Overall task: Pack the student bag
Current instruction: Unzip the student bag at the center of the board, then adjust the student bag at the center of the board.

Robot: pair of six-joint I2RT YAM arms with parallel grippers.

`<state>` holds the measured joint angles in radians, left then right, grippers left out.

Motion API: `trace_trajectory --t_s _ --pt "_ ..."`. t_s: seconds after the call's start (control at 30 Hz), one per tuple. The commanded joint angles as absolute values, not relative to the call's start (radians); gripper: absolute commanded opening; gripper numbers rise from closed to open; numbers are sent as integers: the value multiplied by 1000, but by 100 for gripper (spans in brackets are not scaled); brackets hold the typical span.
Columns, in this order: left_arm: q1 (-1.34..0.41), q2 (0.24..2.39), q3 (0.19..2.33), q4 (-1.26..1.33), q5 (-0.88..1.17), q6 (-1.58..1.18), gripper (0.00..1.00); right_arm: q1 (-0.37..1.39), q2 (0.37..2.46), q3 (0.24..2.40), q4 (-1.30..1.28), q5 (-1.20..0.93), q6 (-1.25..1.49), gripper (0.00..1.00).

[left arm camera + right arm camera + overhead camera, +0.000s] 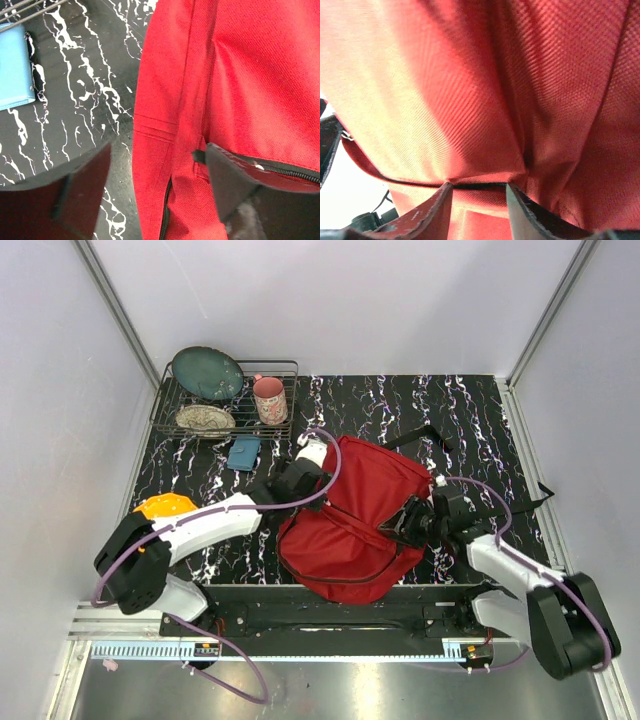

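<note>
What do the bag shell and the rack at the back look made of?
The student bag looks like matt woven synthetic cloth: a fine weave shows in both wrist views and it creases softly. The rack looks like thin dark metal wire, going by its open grid; the coating is unclear.

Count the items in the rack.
3: a green plate at the far left of the rack, a speckled dish at its near left, a pink mug at its right. None seems hidden.
</note>
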<state>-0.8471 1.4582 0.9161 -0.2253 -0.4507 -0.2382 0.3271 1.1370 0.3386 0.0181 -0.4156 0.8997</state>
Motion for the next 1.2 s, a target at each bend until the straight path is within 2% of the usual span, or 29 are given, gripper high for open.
trace_trajectory --t_s 0.0,0.1,0.17,0.33,0.57,0.83,1.03,1.17 --pt "-844 1361 882 -236 -471 -277 87 325 961 379 -195 -292 864 58" --pt "-828 1299 829 -236 -456 -320 95 325 820 426 -311 -212 850 69" --pt "-815 1255 795 -236 -442 -339 98 325 767 437 -359 -198 841 72" --pt "-729 1142 661 -207 -338 -428 99 327 748 423 -382 -363 813 73" --pt "-686 1114 580 -158 -218 -451 99 327 831 380 -420 -368 827 74" --pt "-681 1195 502 92 121 -512 99 324 1089 374 -152 -384 884 75" --pt "-684 1373 491 336 319 -621 99 246 1324 612 -153 -359 769 78" --pt "-706 1476 561 394 408 -643 99 187 1423 724 -173 -342 736 78"
